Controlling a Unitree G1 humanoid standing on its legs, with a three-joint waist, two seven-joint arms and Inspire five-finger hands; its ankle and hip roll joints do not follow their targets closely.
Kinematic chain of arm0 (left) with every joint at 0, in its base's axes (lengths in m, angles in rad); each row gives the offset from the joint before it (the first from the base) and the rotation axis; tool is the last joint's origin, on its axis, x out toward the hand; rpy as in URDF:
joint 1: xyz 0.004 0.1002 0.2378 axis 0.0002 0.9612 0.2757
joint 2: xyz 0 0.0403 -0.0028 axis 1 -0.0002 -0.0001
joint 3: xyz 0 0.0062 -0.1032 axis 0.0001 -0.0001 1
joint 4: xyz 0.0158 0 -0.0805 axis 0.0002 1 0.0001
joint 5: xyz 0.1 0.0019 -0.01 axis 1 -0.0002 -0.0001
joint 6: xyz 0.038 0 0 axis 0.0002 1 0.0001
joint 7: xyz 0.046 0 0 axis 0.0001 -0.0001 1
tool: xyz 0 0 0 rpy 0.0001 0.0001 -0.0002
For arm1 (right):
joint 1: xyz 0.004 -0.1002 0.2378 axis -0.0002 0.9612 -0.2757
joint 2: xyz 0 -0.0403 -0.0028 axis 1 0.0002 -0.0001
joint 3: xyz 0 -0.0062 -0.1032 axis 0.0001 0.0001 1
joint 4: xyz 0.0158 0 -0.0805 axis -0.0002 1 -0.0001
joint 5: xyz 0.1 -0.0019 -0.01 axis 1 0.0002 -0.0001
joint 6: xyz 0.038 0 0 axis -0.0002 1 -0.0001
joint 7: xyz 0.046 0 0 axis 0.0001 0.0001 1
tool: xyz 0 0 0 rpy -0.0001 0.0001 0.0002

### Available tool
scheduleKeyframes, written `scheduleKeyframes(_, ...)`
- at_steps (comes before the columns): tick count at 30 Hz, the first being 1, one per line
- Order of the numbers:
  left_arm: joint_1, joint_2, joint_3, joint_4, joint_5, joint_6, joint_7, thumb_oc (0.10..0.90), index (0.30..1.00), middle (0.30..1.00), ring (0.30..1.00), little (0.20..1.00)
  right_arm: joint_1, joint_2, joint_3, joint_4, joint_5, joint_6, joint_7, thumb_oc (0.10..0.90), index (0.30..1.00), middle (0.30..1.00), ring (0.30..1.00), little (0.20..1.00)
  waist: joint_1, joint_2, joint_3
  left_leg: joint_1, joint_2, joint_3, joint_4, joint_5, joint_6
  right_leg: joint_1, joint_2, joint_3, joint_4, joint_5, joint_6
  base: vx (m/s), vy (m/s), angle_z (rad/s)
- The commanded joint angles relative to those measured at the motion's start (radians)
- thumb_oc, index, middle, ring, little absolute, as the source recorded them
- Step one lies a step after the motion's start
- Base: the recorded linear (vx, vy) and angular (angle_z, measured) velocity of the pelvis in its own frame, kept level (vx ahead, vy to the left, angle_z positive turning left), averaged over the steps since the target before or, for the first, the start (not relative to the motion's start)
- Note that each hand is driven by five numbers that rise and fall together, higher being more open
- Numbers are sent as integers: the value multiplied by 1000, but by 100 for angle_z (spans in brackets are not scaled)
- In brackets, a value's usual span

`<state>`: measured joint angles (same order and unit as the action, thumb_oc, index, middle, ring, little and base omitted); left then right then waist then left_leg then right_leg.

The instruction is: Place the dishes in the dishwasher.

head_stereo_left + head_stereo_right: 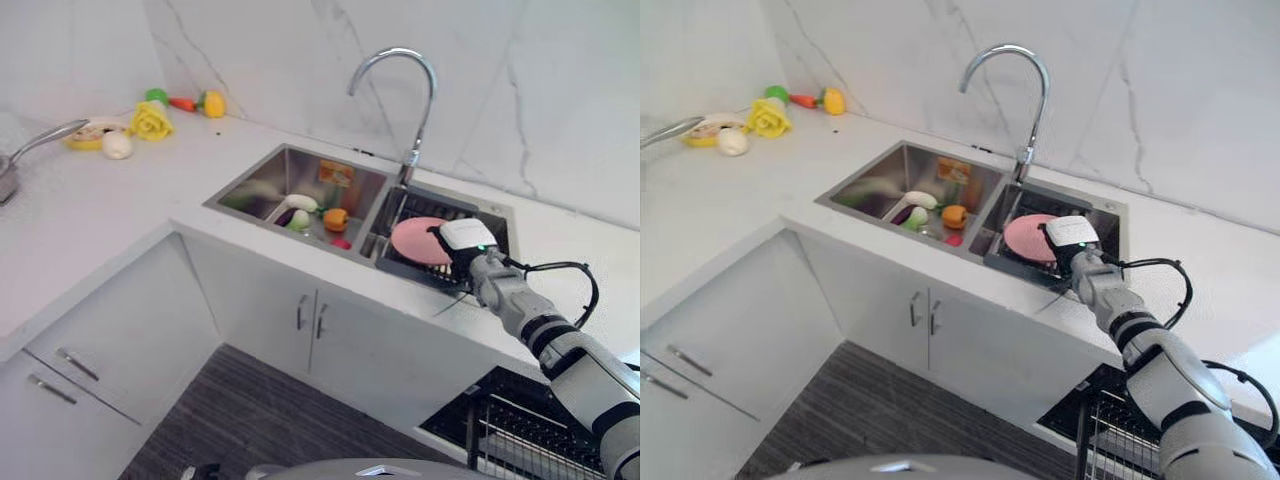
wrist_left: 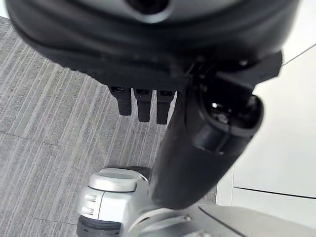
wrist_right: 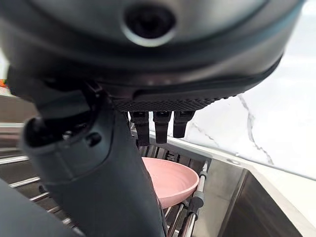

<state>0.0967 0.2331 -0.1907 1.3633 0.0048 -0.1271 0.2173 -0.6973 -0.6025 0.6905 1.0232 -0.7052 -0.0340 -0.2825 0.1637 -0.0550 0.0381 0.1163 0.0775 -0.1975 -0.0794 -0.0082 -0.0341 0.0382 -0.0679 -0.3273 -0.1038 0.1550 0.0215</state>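
The right robot hand (image 1: 462, 246), fingers straight and released, hovers at the 3 o'clock edge of the pink plate (image 1: 418, 240) in the sink rack (image 3: 197, 197).

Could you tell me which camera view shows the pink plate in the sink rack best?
The left eye view: the pink plate shows nearly whole beside the right hand. The right eye view matches it; the right wrist view shows part of it, behind the thumb.

No text (or number) can be read.
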Motion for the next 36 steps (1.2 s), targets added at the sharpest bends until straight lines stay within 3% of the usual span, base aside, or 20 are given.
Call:
scheduleKeyframes(1, -41, 17, -79, 46, -16, -41, -2, 800, 900, 900, 900, 900, -180, -14, 37, 79, 12, 16, -131, 800, 900, 900, 900, 900, 20, -16, 31, -78, -16, -22, -8, 65, -113, 164, -24, 32, 17, -215, 80, -53, -13, 29)
scheduleKeyframes(3, -40, 19, -91, 43, -15, -48, -3, 800, 900, 900, 900, 900, -197, -16, 39, 96, -4, 26, -187, 513, 469, 469, 469, 469, 22, -8, 38, -90, -17, -32, -8, 72, -117, 159, -23, 23, 17, -215, 79, -47, -7, 28)
scheduleKeyframes(4, -38, 19, -95, 42, -14, -52, -2, 800, 900, 900, 900, 900, -197, -15, 34, 104, -9, 33, -219, 400, 300, 300, 300, 300, 23, -3, 43, -95, -19, -37, -8, 76, -119, 156, -24, 19, 17, -214, 79, -42, -2, 22)
scheduleKeyframes(11, -28, 16, -123, 31, -10, -78, 3, 800, 900, 900, 900, 900, -201, -30, 11, 134, -9, 56, -352, 400, 300, 300, 300, 300, 26, 31, 57, -127, -21, -63, -8, 99, -131, 142, -25, -9, 17, -216, 77, -31, -4, 18)
scheduleKeyframes(16, -22, -12, -148, 35, 0, -89, 13, 800, 900, 900, 900, 900, -183, -24, -47, 82, -27, 122, -525, 400, 300, 300, 300, 300, 13, 42, 56, -129, -19, -64, -8, 101, -134, 144, -23, -13, 17, -224, 74, -1, -2, 4)
scheduleKeyframes(19, -27, -19, -139, 42, 4, -86, 17, 800, 900, 900, 900, 900, -159, -30, -75, -3, -39, 134, -572, 400, 300, 300, 300, 300, 4, 39, 51, -124, -16, -58, -8, 99, -134, 148, -23, -10, 17, -227, 72, 0, -5, 6)
scheduleKeyframes(21, -30, -19, -134, 44, 5, -85, 18, 800, 900, 900, 900, 900, -156, -36, -81, -41, -42, 139, -565, 400, 300, 300, 300, 300, 1, 37, 50, -122, -14, -54, -8, 98, -135, 149, -22, -7, 17, -228, 71, -7, -5, -2)
scheduleKeyframes(24, -48, -18, -93, 54, 15, -65, 18, 800, 900, 900, 900, 900, -143, -105, -117, -293, -79, 138, -496, 400, 300, 300, 300, 300, -32, 22, 47, -113, -6, -37, -8, 93, -136, 150, -16, 22, 17, -232, 63, -8, -14, -4)
scheduleKeyframes(25, -58, -24, -71, 59, 24, -54, 15, 800, 900, 900, 900, 900, -113, -142, -192, -448, -79, 156, -437, 400, 300, 300, 300, 300, -59, 16, 48, -103, 2, -25, -8, 88, -134, 149, -13, 44, 17, -231, 61, -5, -8, -5)
scheduleKeyframes(27, -59, -28, -68, 60, 31, -50, 14, 800, 900, 900, 900, 900, -91, -147, -231, -518, -75, 164, -410, 400, 300, 300, 300, 300, -69, 16, 49, -97, 4, -16, -8, 85, -131, 149, -12, 55, 17, -230, 60, 8, 5, -12)
scheduleKeyframes(29, -55, -38, -64, 62, 69, -33, 8, 800, 900, 900, 900, 900, -1, -174, -333, -719, -93, 170, -321, 400, 300, 300, 300, 300, -95, 13, 41, -78, 8, 18, -8, 72, -121, 146, -13, 90, 17, -223, 64, 20, 32, -27)
scheduleKeyframes(33, -41, -51, -46, 63, 140, -15, 5, 800, 900, 900, 900, 900, 193, -241, -501, -1034, -139, 126, -214, 400, 300, 300, 300, 300, -143, 15, 35, -41, 15, 108, -8, 49, -101, 120, -22, 170, 17, -191, 81, 0, 46, -50)
scheduleKeyframes(36, -39, -56, -29, 62, 165, -10, 6, 800, 900, 900, 900, 900, 304, -266, -595, -1166, -139, 106, -161, 400, 300, 300, 300, 300, -173, 14, 34, -18, 17, 173, -8, 30, -93, 104, -24, 225, 17, -176, 91, 15, 22, -112)
